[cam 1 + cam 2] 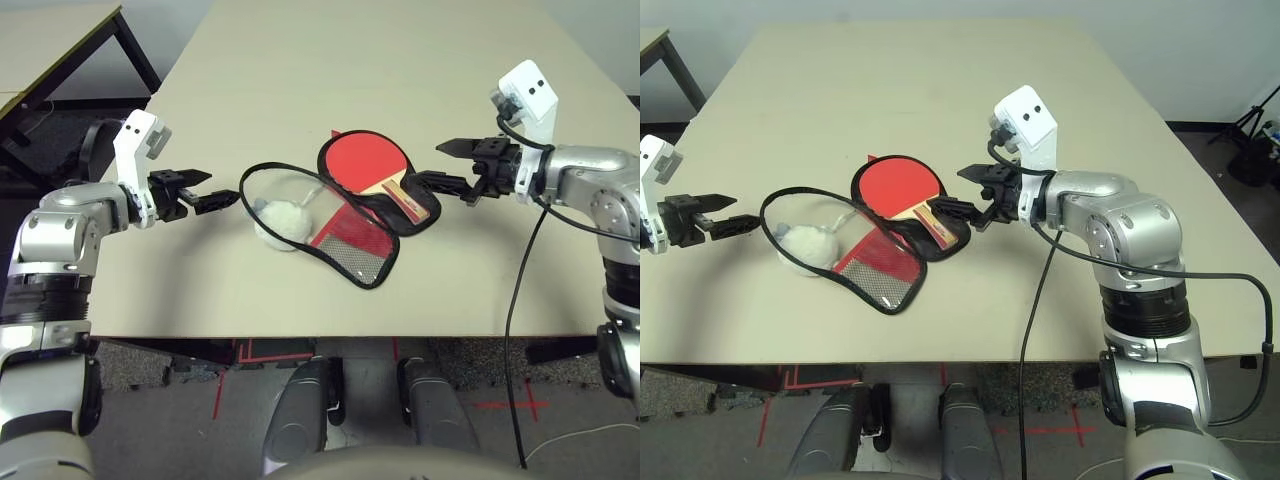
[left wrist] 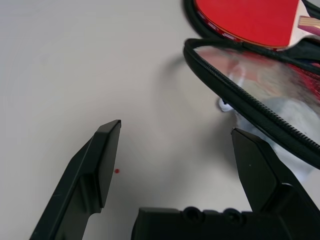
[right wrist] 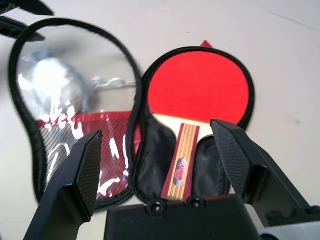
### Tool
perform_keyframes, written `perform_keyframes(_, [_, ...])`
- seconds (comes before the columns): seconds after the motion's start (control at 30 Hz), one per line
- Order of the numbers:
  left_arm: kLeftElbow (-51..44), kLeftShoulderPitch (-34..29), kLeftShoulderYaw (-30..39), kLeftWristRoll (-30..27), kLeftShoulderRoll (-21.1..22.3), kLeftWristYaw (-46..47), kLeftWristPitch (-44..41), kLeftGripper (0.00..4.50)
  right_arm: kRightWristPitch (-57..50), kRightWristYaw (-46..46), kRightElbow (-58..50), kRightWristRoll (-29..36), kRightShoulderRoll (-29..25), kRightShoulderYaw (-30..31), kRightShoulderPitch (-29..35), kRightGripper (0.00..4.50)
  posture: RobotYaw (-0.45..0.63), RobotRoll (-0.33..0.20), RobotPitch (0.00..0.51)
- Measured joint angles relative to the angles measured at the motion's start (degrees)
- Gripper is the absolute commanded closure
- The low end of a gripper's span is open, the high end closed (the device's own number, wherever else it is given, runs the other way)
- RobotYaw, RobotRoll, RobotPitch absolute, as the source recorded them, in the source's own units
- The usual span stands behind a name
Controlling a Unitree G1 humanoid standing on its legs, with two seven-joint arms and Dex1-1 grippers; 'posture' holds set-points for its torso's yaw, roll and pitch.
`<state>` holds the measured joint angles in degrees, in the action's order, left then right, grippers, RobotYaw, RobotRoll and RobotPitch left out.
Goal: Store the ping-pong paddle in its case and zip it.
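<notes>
The case [image 1: 350,246] lies unzipped and spread flat at the table's middle. In its right half rests the ping-pong paddle [image 1: 365,160], red face up, its striped wooden handle [image 3: 182,160] pointing towards my right gripper. The left half, a flap with a see-through window [image 3: 75,100], lies over a white pouch. My left gripper [image 1: 222,188] is open, just left of the flap's black zip rim [image 2: 235,97] and apart from it. My right gripper [image 1: 428,164] is open, hovering just right of the handle end with nothing between its fingers.
A white cloth pouch [image 1: 280,220] on a cord sits under the clear flap. The beige table [image 1: 320,60] stretches bare behind the case. A black cable [image 1: 520,300] hangs from my right arm over the front edge. Another table [image 1: 50,40] stands at far left.
</notes>
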<state>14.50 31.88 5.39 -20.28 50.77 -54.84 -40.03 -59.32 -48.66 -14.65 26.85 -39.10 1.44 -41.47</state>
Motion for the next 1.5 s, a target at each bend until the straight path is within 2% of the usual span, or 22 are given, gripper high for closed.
perform_keyframes(0.3, [-3.1, 1.7, -3.1, -0.2, -2.4, -1.2, -3.3, 0.00, 0.0, -0.2, -1.2, 1.3, -0.3, 0.1, 0.0, 0.03, -0.04, 0.000, 0.155])
perform_keyframes(0.6, [-2.7, 10.4, -5.9, -0.2, -5.9, -2.8, -4.9, 0.00, 0.0, -1.5, -4.3, 3.0, -1.6, 0.4, 0.6, 0.03, -0.06, 0.000, 0.151])
perform_keyframes(0.8, [2.5, 17.3, -8.5, 1.2, -9.5, -3.6, -1.5, 0.00, -0.1, -2.1, -5.3, 4.3, -2.5, 1.1, 0.8, 0.03, -0.07, 0.000, 0.143])
perform_keyframes(0.93, [8.2, 21.5, -9.9, 2.7, -13.3, -4.1, 1.8, 0.00, -0.1, -2.6, -5.2, 4.7, -4.1, 1.4, 0.1, 0.03, -0.07, 0.000, 0.140])
perform_keyframes(1.13, [29.6, 32.8, -11.4, 7.7, -23.5, -2.9, 13.7, 0.00, -0.1, -2.5, -3.2, 4.6, -5.3, 1.3, -2.1, 0.03, -0.10, 0.000, 0.141])
perform_keyframes(1.23, [40.2, 37.6, -11.1, 9.9, -26.9, -1.1, 19.9, 0.00, -0.1, -1.7, -2.4, 4.5, -5.4, 1.3, -3.0, 0.03, -0.11, 0.000, 0.145])
perform_keyframes(1.33, [48.3, 40.9, -10.5, 11.6, -29.4, 0.7, 25.0, 0.00, -0.6, -0.5, -1.9, 4.5, -5.1, 1.3, -3.6, 0.03, -0.12, 0.000, 0.147])
perform_keyframes(1.5, [52.2, 42.7, -9.3, 12.5, -30.3, 0.6, 28.7, 0.00, -7.5, 4.8, 0.9, 4.7, -2.4, -0.2, -3.8, 0.03, -0.11, 0.000, 0.141])
